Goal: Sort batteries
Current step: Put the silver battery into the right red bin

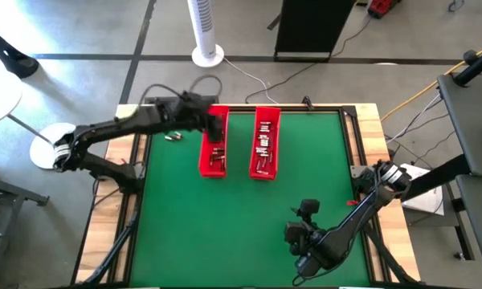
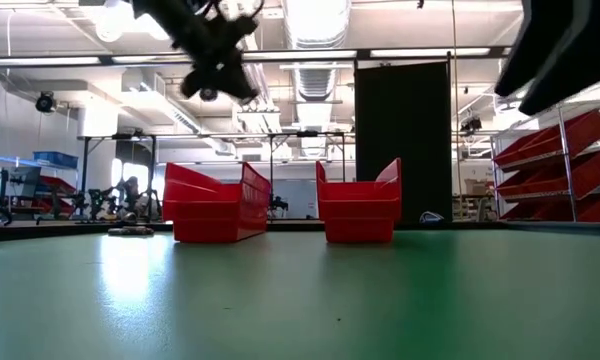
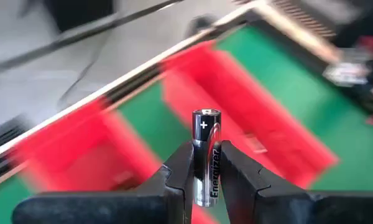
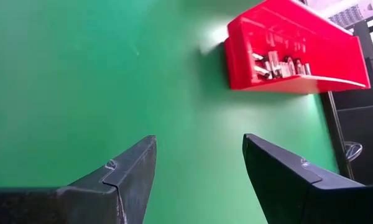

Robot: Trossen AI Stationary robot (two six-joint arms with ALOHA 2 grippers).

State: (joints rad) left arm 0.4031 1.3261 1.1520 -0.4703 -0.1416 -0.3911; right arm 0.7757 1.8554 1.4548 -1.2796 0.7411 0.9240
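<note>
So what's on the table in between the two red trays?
Nothing. The high view shows only bare green mat between the left red tray and the right red tray.

green table (image 1: pixel 225 217) carries two red trays (image 1: pixel 214 152) and loose batteries (image 1: pixel 172 138).

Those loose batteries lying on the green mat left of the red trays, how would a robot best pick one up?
The loose batteries lie flat on the mat, so likely from straight above, tool fingers closing across the round middle of one. The left tool holds its battery lengthwise instead, + end out past the fingertips.
</note>
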